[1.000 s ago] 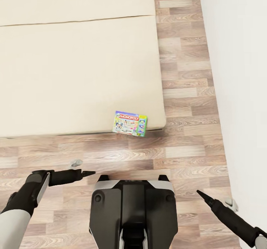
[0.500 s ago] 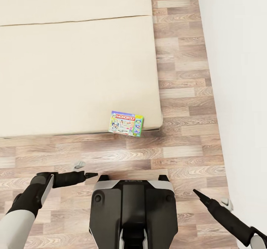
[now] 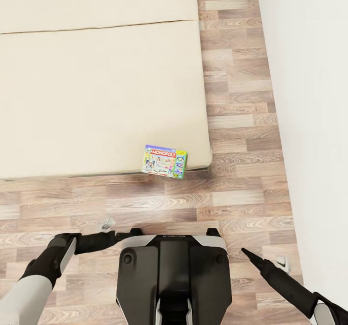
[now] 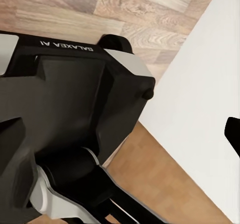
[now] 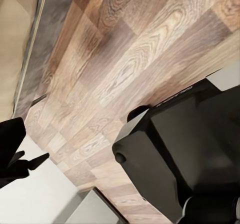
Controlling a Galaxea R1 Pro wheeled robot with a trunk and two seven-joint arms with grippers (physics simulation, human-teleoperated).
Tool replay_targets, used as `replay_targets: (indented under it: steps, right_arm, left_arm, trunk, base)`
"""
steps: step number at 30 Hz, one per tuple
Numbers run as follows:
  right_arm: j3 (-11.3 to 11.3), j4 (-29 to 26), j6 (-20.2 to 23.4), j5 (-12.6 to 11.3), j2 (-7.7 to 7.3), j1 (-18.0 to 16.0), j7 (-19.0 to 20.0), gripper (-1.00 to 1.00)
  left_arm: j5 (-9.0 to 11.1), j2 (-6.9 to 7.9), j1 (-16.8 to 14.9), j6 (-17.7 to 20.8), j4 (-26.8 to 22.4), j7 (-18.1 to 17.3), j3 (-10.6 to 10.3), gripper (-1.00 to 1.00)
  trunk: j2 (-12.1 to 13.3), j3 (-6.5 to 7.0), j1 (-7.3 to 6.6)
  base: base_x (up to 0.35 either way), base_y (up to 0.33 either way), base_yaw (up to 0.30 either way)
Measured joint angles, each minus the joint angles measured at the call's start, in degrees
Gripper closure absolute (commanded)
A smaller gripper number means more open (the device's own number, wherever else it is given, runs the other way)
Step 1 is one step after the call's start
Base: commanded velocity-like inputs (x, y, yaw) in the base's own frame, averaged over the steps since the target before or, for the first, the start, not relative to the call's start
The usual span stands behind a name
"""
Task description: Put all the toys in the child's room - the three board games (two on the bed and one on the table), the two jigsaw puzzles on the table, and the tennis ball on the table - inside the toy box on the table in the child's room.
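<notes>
1. One board game (image 3: 165,160) is in view: the Monopoly box, flat on the bed (image 3: 96,97) at its near corner, close to the edge above the floor (image 3: 232,122).
2. Left claw (image 3: 126,235) sits low beside the base (image 3: 171,276), fingers spread wide, so it looks open and empty. The game is well ahead of it and off to its right.
3. Right claw (image 3: 246,254) is also low, near the wall (image 3: 314,97), apparently open and empty. The game is ahead and to its left.
4. Toy box and table are not in these views.
5. Risks, as I judge them:
   - The box is flat on a soft mattress, so closed fingers would shove it rather than grip it. Keep the claw open.
   - It lies near the bed edge, so a push could tip it onto the floor.
   - Right arm is close to the wall, so swinging outward may clip it.
   - Both arms hug the base, so lifting carelessly may hit it.
</notes>
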Motion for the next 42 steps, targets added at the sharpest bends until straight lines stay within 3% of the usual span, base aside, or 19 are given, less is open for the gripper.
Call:
replay_targets:
  steps: [4,14,38,42]
  right_arm:
    - [0.22,-0.11,0.00,0.00,0.02,0.00,0.10,-1.00]
    - [0.57,-4.30,0.03,-0.01,-0.11,0.00,1.47,-1.00]
    - [0.29,-6.44,-0.07,0.46,-0.22,0.02,11.97,-1.00]
    - [0.20,-6.57,-0.02,0.27,-0.38,0.06,15.59,-1.00]
  left_arm:
    - [0.72,-0.25,-0.06,-1.21,1.16,-0.34,0.04,-1.00]
    - [4.75,-0.52,-0.09,-2.40,2.31,-0.75,-0.08,-1.00]
    - [6.16,-0.13,-0.27,-2.57,2.45,-0.93,-0.03,-1.00]
    - [7.35,-0.06,-0.41,-2.51,2.45,-0.96,-0.03,-1.00]
  trunk:
    - [-0.79,-0.35,0.44]
    - [-4.81,-2.16,2.64]
    - [-14.46,-6.48,7.92]
    - [-16.07,-7.20,8.80]
  base:
    - [0.000,0.000,0.000]
    - [0.000,0.000,0.000]
    - [0.000,0.000,0.000]
    - [0.000,0.000,0.000]
